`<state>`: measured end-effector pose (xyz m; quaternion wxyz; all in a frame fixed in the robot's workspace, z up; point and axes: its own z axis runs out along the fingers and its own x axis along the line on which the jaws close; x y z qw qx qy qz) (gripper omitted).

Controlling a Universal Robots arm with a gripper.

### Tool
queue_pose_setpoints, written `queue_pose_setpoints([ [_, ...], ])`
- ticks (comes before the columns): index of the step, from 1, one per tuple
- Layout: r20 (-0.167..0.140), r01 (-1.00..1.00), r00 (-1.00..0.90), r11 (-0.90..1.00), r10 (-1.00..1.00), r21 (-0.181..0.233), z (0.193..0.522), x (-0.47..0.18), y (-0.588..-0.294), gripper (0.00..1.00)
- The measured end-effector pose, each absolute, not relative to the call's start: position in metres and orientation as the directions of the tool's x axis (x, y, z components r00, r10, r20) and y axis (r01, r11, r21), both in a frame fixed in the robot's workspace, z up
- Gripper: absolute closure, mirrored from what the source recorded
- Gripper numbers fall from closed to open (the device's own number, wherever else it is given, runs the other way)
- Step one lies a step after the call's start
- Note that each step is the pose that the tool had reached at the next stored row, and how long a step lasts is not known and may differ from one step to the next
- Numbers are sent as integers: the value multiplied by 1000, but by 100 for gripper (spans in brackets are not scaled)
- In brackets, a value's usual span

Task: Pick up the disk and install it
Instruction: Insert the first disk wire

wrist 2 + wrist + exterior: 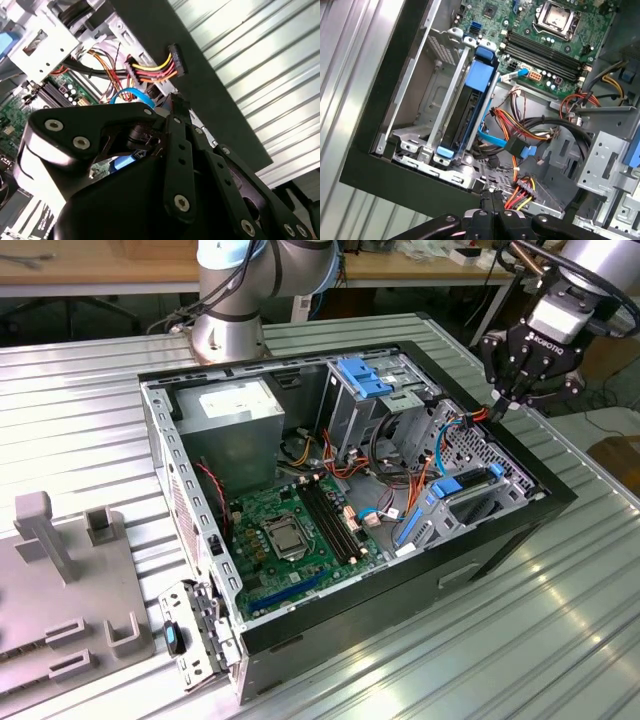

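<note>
Seemingly, on the ribbed bench the open computer case is laid, and the disk is seen standing on edge in a bay inside it. In the exterior view its long axis is run from 8 o'clock to 2 o'clock. The gripper is held over the case rim, so the disk is placed near, at about 7 o'clock from it. The jaws are pressed together, and nothing is seen between them.
</note>
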<state>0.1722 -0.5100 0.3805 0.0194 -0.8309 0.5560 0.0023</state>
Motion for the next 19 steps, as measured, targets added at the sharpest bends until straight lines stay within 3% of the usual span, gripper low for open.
queue_pose_setpoints([
  [19, -23, -846, 533, -533, -846, -28, 380, 190, -497, 89],
])
